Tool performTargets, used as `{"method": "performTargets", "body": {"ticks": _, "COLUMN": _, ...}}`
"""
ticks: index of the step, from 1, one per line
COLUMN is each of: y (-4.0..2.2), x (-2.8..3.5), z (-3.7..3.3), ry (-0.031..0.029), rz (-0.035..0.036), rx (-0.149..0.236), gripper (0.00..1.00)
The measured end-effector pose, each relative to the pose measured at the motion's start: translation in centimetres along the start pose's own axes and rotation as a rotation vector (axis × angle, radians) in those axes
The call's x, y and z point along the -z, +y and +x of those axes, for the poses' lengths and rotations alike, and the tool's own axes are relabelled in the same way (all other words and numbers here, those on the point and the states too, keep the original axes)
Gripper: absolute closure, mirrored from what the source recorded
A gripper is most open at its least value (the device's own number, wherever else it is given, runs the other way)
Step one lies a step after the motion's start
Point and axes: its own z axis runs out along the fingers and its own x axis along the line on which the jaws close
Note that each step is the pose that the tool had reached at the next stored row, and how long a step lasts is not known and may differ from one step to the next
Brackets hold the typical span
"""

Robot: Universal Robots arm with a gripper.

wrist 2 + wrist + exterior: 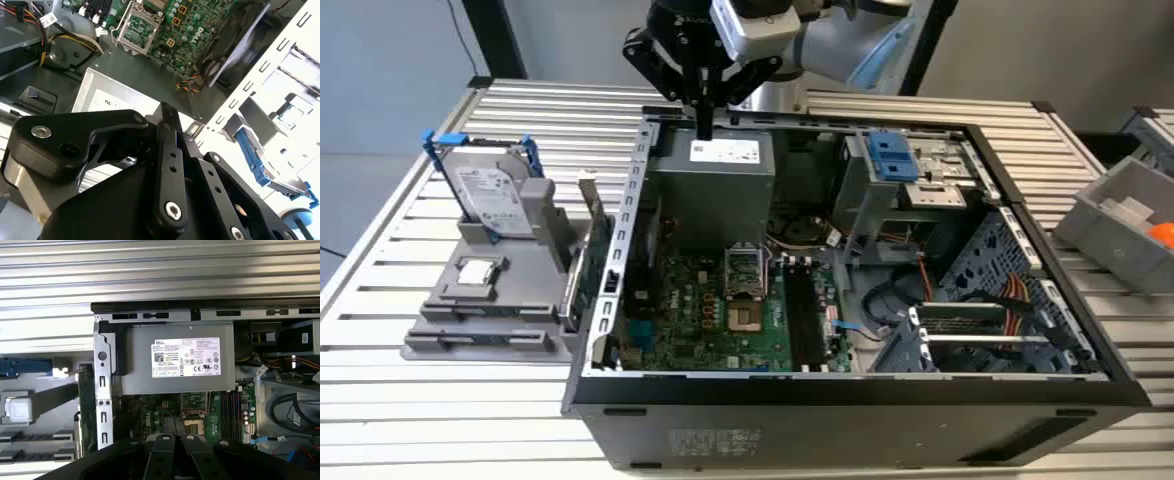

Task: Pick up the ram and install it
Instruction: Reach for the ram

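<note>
Tool (706, 130) first: the black two-fingered tool hangs point-down over the far rim of the open black computer case (854, 400). Its fingers are pressed together, with nothing that I can see between them, and both wrist views show it the same way (167, 112) (175, 439). Nearest to me is the slatted metal desk (400, 420) that carries everything. Inside the case's near wall lies the green motherboard (707, 310) with its long black slots (801, 320) bare. Toward the exterior view's right, the case's metal drive cage, with its pale rails, sits beside coloured wires, apart from the slots and well apart from the tool. Outside the case, on the exterior view's left, a grey moulded holder (480, 320) carries a green expansion card (603, 270) standing on edge, with a silver hard drive (494, 195) upright behind it. Farther back, the grey power supply box (714, 190) sits just below the tool.
</note>
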Motion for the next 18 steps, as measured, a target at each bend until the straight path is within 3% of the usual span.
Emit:
{"method": "performTargets", "body": {"ticks": 6, "y": 0.00, "x": 0.00, "z": 0.00, "ry": 0.0000, "rz": 0.0002, "rx": 0.000, "gripper": 1.00}}
{"method": "performTargets", "body": {"ticks": 18, "y": 0.00, "x": 0.00, "z": 0.00, "ry": 0.0005, "rz": -0.0067, "rx": 0.000, "gripper": 1.00}}
